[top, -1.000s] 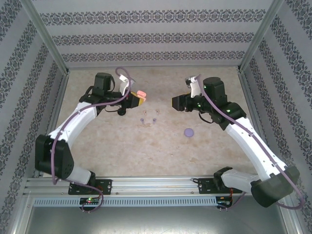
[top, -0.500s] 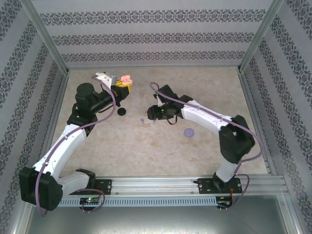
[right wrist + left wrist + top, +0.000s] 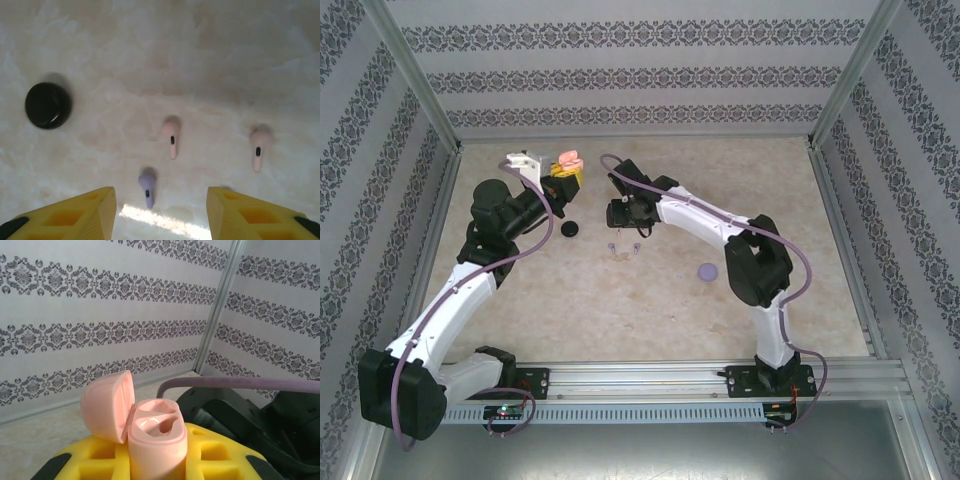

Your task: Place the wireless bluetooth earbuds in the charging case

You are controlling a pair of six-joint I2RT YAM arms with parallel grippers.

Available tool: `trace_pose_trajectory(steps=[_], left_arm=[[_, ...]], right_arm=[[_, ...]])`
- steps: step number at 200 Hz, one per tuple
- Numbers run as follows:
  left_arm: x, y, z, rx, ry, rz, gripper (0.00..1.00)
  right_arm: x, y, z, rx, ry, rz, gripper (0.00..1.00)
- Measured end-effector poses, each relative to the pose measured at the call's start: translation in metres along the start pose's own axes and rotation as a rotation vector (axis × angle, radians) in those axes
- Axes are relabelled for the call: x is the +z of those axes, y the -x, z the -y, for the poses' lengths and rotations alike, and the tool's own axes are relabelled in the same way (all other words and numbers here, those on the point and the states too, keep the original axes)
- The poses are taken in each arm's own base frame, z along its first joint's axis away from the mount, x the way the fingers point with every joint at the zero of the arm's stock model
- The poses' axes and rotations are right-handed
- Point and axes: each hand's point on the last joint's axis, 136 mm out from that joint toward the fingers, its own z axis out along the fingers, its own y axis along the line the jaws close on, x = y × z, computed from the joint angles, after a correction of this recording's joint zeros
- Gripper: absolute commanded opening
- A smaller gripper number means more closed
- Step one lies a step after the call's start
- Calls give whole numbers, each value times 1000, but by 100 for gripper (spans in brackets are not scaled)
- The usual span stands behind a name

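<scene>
Open charging case [image 3: 156, 437] clenched in the left gripper [image 3: 565, 181]; right gripper [image 3: 160, 194] released over the earbuds
The left wrist view shows the pink case upright between yellow fingers [image 3: 220, 455], its lid [image 3: 106, 405] hinged back and two hollow sockets showing. The right wrist view looks down on the table [image 3: 240, 55]: a purple earbud [image 3: 147, 186] lies just ahead of the gap between the spread fingers, a pale pink earbud [image 3: 171, 135] lies beyond it, a second pale pink earbud [image 3: 258, 146] is off to the right, and a black disc [image 3: 48, 105] sits far left. The overhead view adds a purple disc [image 3: 708, 271], well apart from the earbuds
</scene>
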Motion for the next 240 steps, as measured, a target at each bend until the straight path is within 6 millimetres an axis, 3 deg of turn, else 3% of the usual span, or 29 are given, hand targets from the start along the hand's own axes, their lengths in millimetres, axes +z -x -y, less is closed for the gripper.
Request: trace_pose_trajectory(steps=[81,240], left_arm=[[-9,9,-6,0,58,51,0],[-10,11,-9,0,77,65,0]], right_arm=[[48,8,5,-22,-125,-74,45],[85,-7,7,-77,-193,-158,36]])
